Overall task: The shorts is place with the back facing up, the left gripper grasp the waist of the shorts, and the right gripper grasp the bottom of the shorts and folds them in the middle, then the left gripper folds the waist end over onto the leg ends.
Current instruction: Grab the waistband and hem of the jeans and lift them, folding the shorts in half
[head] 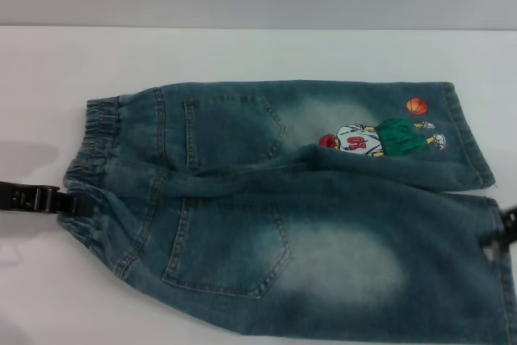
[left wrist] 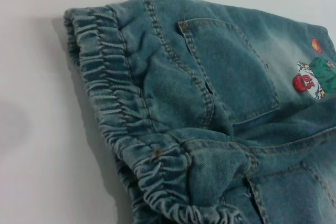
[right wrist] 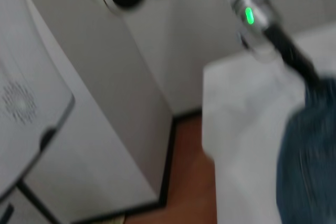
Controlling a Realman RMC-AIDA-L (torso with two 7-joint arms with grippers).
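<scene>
The shorts (head: 307, 216) are spread flat across the middle and lower part of the head view, back side up, with two patch back pockets facing the camera. The waist of the shorts (head: 93, 167) is seen at the left of the frame as a gathered, crinkled band, and the leg ends (head: 472, 139) lie at the right. A cartoon basketball-player print (head: 380, 139) with a small orange ball (head: 416, 106) above it is placed on the upper leg, close to its hem. The lower leg runs out past the bottom and right edges of the frame.

The left gripper (head: 77, 202) is seen at the left edge of the head view, low on the table, its black tip touching the lower part of the waistband. Its fingers are pinching the fabric. In the left wrist view the ruffled band fills the foreground, with one back pocket and the print behind it.

The right gripper (head: 507, 232) appears only as a dark shape at the right edge of the head view, against the lower leg's hem; its finger state cannot be told.

The shorts rest on a white table (head: 258, 54).
</scene>
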